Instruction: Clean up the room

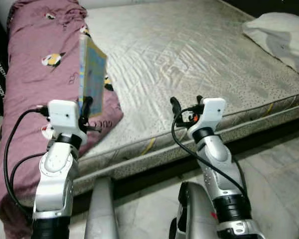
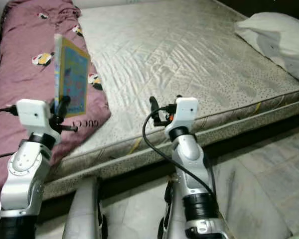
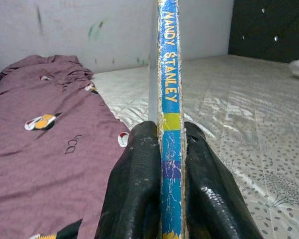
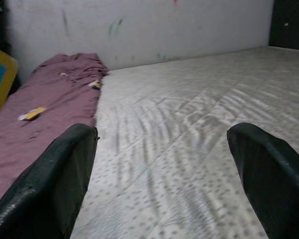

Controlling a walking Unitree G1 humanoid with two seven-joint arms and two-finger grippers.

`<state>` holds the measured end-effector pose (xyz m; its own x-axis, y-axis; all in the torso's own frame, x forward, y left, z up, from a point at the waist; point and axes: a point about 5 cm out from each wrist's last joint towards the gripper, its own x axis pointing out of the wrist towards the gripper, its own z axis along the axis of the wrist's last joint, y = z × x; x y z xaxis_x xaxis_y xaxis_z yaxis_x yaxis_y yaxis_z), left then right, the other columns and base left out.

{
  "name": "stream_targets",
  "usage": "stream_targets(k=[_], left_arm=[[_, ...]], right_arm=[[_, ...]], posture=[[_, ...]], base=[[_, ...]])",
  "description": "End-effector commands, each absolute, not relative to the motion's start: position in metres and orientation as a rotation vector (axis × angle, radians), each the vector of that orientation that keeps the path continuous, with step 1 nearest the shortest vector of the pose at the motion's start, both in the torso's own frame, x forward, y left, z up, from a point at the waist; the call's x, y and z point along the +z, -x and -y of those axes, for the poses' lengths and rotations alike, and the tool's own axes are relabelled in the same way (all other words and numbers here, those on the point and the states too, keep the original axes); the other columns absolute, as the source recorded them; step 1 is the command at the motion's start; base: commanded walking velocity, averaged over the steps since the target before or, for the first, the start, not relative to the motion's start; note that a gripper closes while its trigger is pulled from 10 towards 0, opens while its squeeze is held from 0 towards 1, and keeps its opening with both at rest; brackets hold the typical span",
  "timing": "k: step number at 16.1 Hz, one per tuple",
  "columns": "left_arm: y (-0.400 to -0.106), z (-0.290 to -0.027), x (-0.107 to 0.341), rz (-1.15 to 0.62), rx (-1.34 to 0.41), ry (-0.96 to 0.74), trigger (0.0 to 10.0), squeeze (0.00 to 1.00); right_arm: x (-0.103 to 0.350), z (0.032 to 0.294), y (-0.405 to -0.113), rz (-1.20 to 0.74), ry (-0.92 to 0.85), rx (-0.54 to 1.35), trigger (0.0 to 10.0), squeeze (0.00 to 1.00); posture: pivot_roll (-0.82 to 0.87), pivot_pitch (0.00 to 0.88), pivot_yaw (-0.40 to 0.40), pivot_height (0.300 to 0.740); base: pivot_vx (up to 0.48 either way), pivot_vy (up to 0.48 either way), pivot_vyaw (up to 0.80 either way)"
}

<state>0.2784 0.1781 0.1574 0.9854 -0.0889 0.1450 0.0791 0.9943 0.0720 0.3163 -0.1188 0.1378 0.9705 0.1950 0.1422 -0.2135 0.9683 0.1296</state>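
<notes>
A thin picture book (image 1: pixel 91 72) with a blue and yellow cover stands upright on edge above the bed's left front part. My left gripper (image 1: pixel 86 108) is shut on its lower end. In the left wrist view the book's blue spine (image 3: pixel 170 99) sits clamped between the two black fingers (image 3: pixel 134 184). My right gripper (image 1: pixel 186 103) is open and holds nothing, raised over the mattress's front edge; its fingers (image 4: pixel 55 174) stand wide apart in the right wrist view.
A bare grey patterned mattress (image 1: pixel 189 55) lies ahead. A maroon blanket (image 1: pixel 37 64) with cartoon prints covers its left side and hangs over the front. A white pillow (image 1: pixel 281 35) lies at the far right. Pale tiled floor (image 1: pixel 284 174) runs along the bed.
</notes>
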Motion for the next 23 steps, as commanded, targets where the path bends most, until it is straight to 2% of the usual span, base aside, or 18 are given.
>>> stream_targets(k=[1, 3, 5, 9, 13, 17, 23], left_arm=[[-0.279, -0.179, 0.169, 0.193, -0.067, -0.086, 10.0, 0.0], [-0.281, -0.174, 0.167, 0.176, -0.074, -0.092, 10.0, 0.0], [-0.289, -0.177, 0.166, 0.144, -0.032, -0.021, 10.0, 0.0], [-0.293, -0.171, 0.166, 0.149, 0.0, -0.063, 10.0, 0.0], [-0.291, -0.176, 0.157, 0.109, 0.036, -0.038, 10.0, 0.0], [-0.293, -0.169, 0.16, 0.118, -0.018, -0.049, 10.0, 0.0], [-0.29, -0.173, 0.154, 0.11, -0.008, -0.043, 10.0, 0.0]], right_arm=[[0.142, 0.124, -0.319, 0.14, -0.135, 0.198, 10.0, 0.0], [0.144, 0.126, -0.321, 0.146, -0.119, 0.192, 10.0, 0.0], [0.151, 0.128, -0.323, 0.176, -0.108, 0.19, 10.0, 0.0], [0.151, 0.136, -0.324, 0.179, -0.096, 0.162, 10.0, 0.0], [0.151, 0.133, -0.323, 0.181, -0.094, 0.167, 10.0, 0.0], [0.149, 0.135, -0.323, 0.18, -0.071, 0.174, 10.0, 0.0], [0.141, 0.137, -0.319, 0.148, -0.067, 0.135, 10.0, 0.0]], posture=[[0.05, 0.005, -0.002, 0.648], [0.04, 0.005, -0.001, 0.668], [0.02, 0.002, 0.009, 0.692], [0.02, 0.0, 0.01, 0.74], [0.01, 0.0, 0.016, 0.74], [0.01, 0.0, 0.007, 0.74], [0.02, 0.0, 0.004, 0.74]], base=[[0.0, 0.0, 0.0], [0.0, 0.0, 0.0], [0.0, 0.0, 0.0], [0.0, 0.0, 0.0], [0.0, 0.0, 0.0], [0.0, 0.0, 0.0], [0.0, 0.0, 0.0]])
